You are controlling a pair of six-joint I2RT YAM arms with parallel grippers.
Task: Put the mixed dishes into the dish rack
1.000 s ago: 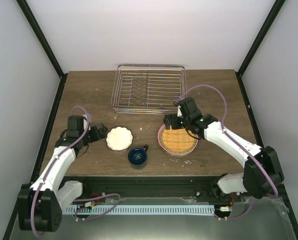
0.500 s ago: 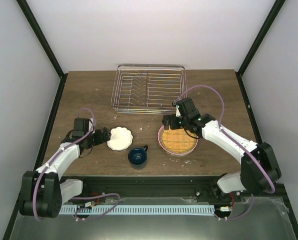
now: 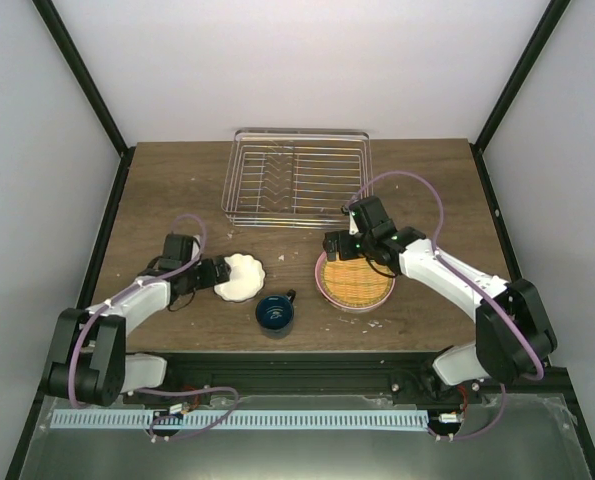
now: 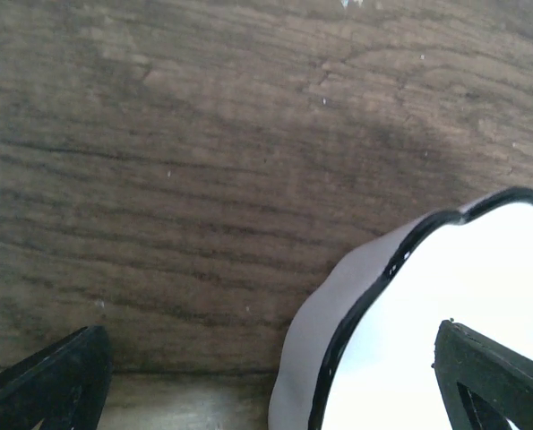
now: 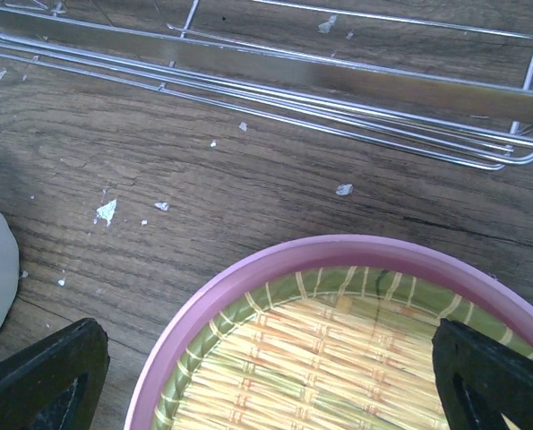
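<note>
Hovered spread wide on both sides, nothing pinched.
Bracketed rim of small white scalloped bowl (image 3: 243,278) with left gripper (image 3: 216,272); hung right gripper (image 3: 337,246) over far edge of pink round plate (image 5: 356,251), beside silver wire dish rack (image 3: 295,215).

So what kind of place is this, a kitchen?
Probably a robot test booth, not a kitchen: plain white walls, a left arm and right arm at one wooden table, and a dish rack.

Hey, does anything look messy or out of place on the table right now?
Only small white flecks scattered on the wooden table between the dish rack and the pink plate; what they are is unclear. Nothing looks tipped, spilled or broken.
</note>
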